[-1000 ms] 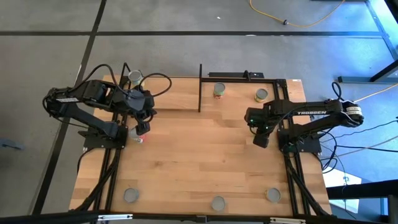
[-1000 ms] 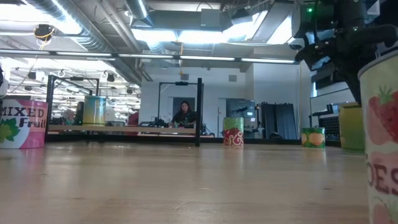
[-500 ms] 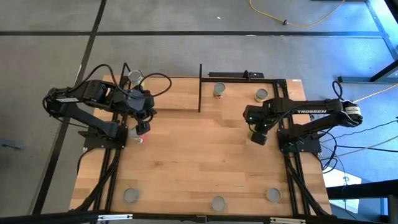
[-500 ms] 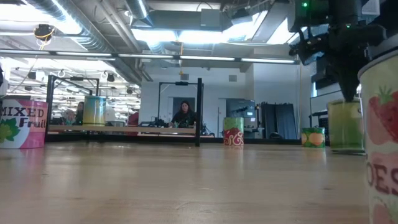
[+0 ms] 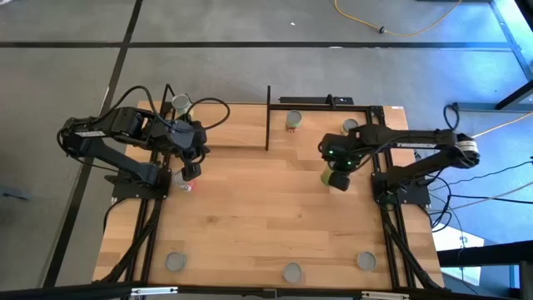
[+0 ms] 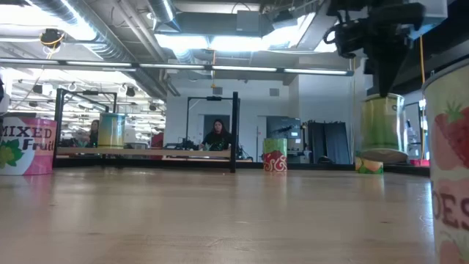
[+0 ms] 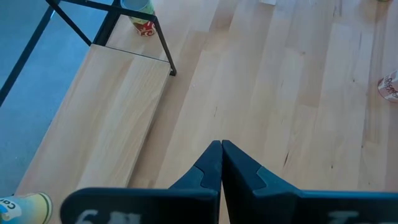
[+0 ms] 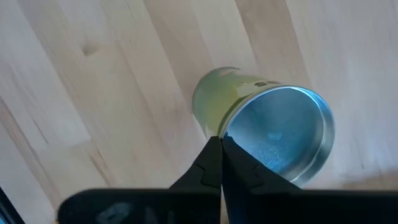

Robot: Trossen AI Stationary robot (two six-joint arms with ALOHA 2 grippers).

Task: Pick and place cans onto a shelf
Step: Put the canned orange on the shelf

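High view: one can is seen on the shelf (image 5: pixel 237 125) along the bench's (image 5: pixel 266 217) 12 o'clock edge. A green can (image 5: pixel 331 178) is gripped by the right gripper (image 5: pixel 338 175) toward 2 o'clock, short of the shelf. Three more are lined along 6 o'clock, and one lies beside the left gripper (image 5: pixel 191 171) at 10 o'clock, so most of the job is judged left.

Low view: the green can (image 6: pixel 381 125) is held clear of the bench under the right gripper (image 6: pixel 382 89). A person (image 6: pixel 218 136) is seated in the lit room beyond.

Left wrist view: the left gripper's (image 7: pixel 221 146) jaws are closed on nothing, over bare pale planks beside the shelf (image 7: pixel 106 118).

Right wrist view: the right gripper's (image 8: pixel 221 140) jaws are pinched on the tilted green can (image 8: pixel 249 118).
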